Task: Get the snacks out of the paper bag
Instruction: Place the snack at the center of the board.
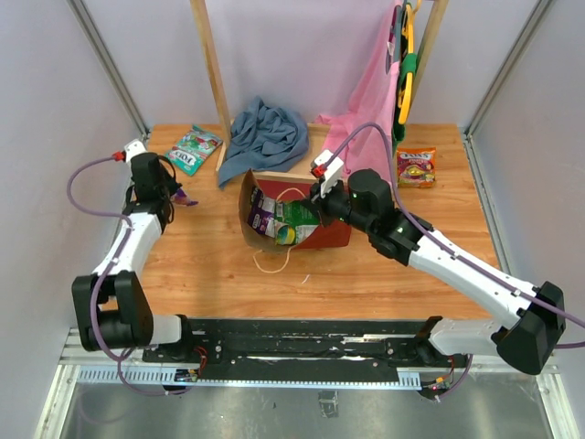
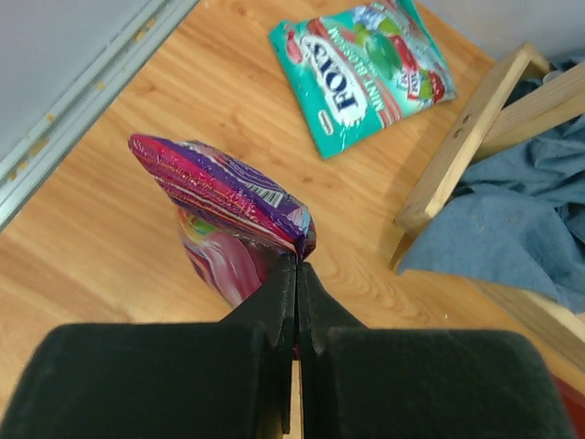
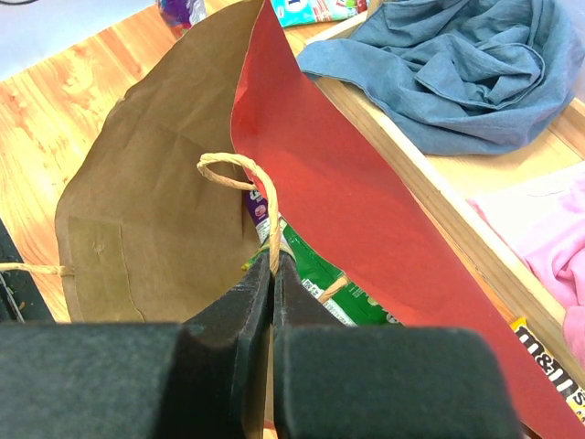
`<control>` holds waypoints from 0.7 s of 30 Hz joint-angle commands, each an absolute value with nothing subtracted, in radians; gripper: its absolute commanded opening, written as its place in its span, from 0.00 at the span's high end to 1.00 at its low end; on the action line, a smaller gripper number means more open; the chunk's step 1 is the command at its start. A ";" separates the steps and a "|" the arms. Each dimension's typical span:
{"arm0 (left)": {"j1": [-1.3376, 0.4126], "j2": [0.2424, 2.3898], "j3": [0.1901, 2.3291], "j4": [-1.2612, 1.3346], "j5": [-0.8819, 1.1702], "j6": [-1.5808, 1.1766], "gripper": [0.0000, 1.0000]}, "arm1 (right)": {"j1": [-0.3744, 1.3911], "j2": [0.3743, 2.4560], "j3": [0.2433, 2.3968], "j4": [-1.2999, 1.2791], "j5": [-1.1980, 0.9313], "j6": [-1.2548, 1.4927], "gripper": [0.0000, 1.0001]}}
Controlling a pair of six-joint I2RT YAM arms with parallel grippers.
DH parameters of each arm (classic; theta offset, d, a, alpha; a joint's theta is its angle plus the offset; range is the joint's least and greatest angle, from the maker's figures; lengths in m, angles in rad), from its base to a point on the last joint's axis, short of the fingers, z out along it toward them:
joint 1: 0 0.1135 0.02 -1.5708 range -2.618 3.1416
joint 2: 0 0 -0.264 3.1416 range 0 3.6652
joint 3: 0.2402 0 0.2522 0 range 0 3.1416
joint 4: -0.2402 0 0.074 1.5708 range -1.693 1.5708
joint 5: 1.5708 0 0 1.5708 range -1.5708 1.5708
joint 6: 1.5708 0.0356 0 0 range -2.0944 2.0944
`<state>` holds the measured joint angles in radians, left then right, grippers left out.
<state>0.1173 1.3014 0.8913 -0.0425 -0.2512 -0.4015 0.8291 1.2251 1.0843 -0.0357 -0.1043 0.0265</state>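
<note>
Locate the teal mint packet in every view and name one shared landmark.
Top external: teal mint packet at the far left of the table.
Left wrist: top centre, flat on the table.
Right wrist: sliver at the top edge, beyond the paper bag.
Landmark: the blue-grey cloth, right of it in every view.

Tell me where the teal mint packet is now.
In the top view the teal mint packet lies flat at the far left of the table, just left of the wooden frame and the blue cloth.

Table — paper bag, teal packet, orange packet
</note>
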 commanded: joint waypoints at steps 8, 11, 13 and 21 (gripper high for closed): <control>0.147 1.585 1.051 0.316 -0.266 -0.273 1.00 | 0.844 1.262 1.099 -0.055 -0.144 0.008 0.99; 0.176 1.656 1.049 0.248 -0.280 -0.320 0.99 | 0.844 1.267 1.098 -0.055 -0.151 0.008 0.99; 0.200 1.691 1.036 0.212 -0.247 -0.353 1.00 | 0.844 1.272 1.098 -0.056 -0.156 0.005 0.99; 0.300 1.750 1.005 0.073 -0.154 -0.478 0.61 | 0.844 1.275 1.094 -0.061 -0.158 -0.003 0.99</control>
<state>0.2649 1.7260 1.0325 0.1669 -0.2054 -0.4107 0.8295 1.2743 1.0843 -0.0544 -0.1337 0.0105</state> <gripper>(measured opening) 0.191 0.022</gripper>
